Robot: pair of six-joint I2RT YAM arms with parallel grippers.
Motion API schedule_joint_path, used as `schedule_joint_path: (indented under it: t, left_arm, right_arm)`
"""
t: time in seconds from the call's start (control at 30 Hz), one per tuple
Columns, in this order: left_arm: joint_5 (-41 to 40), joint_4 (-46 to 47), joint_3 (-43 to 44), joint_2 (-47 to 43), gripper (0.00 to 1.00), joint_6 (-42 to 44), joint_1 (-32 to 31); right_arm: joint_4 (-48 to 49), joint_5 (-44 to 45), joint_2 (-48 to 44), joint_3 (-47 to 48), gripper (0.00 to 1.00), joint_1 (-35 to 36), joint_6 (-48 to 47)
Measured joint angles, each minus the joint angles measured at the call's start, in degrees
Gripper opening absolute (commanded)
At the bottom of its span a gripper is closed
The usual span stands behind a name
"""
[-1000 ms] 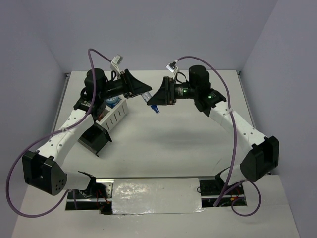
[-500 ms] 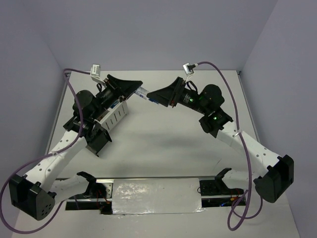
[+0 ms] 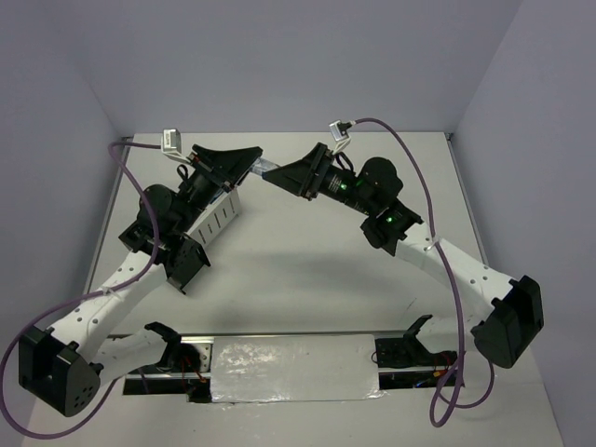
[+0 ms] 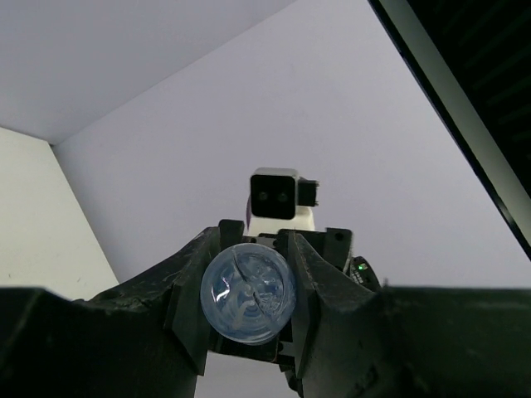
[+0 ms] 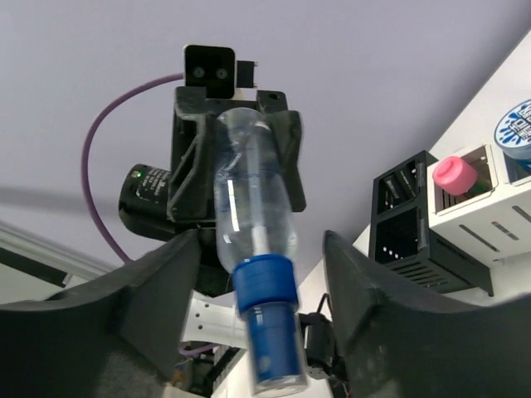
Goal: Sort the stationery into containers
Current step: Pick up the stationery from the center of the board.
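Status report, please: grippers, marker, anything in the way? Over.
Left gripper shut on clear-barrelled blue-capped marker, midair. Right gripper open, fingers flanking the cap. Nothing else touching it.

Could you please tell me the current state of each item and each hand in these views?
Left hand: shut on the blue marker, gripping its clear barrel.
Right hand: open, fingers on either side of the cap, not touching.
Blue marker: capped, held in the air.
Pink tube: upright in a compartment of the white organizer.
Tape roll: in the neighbouring compartment.
Black organizer: beside the white one; contents cannot be told.
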Motion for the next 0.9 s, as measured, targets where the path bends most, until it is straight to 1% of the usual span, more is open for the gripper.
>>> schedule_joint_path:
  t: [0.03,0.13,0.2,0.33,0.47,0.5,0.57,0.6,0.63,0.7,0.73,0.77,0.8,0.83,0.9]
  left_arm:
    - [-0.22,0.35,-0.02,-0.02,0.00,-0.07,-0.04]
    - [-0.52,1.05,-0.15,-0.04,0.00,-0.15,-0.11]
    - [-0.63,1.07,-0.28,-0.04,0.00,-0.17,-0.11]
    - [-0.83,1.22,-0.92,-0.70,0.00,-0.31,-0.13]
    - [-1.22,1.03,-2.01,-1.88,0.00,-0.33,-0.20]
    - [-1.38,1.05,-2.23,-2.05,0.00,-0.33,-0.24]
    - [-1.64,1.05,-2.29,-2.32,0.00,-0.74,-0.28]
    - [-1.73,1.07,-2.36,-2.40,0.00,-0.96,-0.28]
    - [-1.90,1.09,-2.49,-2.47,0.00,-1.16,-0.28]
    - [-2.43,1.09,-2.80,-2.71,0.00,-1.38,-0.26]
    - [-2.60,1.05,-2.93,-2.84,0.08,-1.38,-0.26]
    - [-2.84,0.81,-3.02,-3.02,0.23,-1.40,-0.28]
    - [-3.02,0.55,-3.02,-3.13,0.41,-1.33,-0.28]
    - [-3.15,0.15,-2.99,-3.23,0.99,-1.29,-0.26]
    - [-3.39,-2.71,-2.38,-3.74,0.99,-0.15,-0.07]
  right_arm:
    - [0.04,-0.09,0.57,0.15,0.64,0.09,0.11]
    - [0.50,-0.07,1.07,0.17,0.47,0.13,0.48]
    - [1.16,-0.20,1.11,0.17,0.46,0.13,0.81]
    - [1.55,-0.44,1.18,0.17,0.50,0.17,0.81]
    - [1.95,-0.46,1.20,0.17,0.49,0.17,0.63]
    - [1.97,-0.61,1.20,0.17,0.44,0.20,0.59]
    - [2.29,-0.90,1.42,0.17,0.29,0.24,0.44]
    - [2.73,-1.03,1.62,0.24,0.16,0.24,0.57]
    - [2.86,-1.09,1.77,0.35,0.07,0.26,0.48]
    - [2.75,-1.36,2.08,0.63,0.00,0.28,0.35]
    - [2.80,-1.38,2.21,0.66,0.00,0.28,0.35]
    - [2.78,-1.53,2.34,0.74,0.00,0.31,0.33]
    - [2.75,-1.66,2.47,0.87,0.00,0.31,0.28]
    - [2.43,-1.90,2.62,1.22,0.00,0.28,0.07]
    - [-0.59,-2.84,3.48,3.17,0.00,0.22,-1.09]
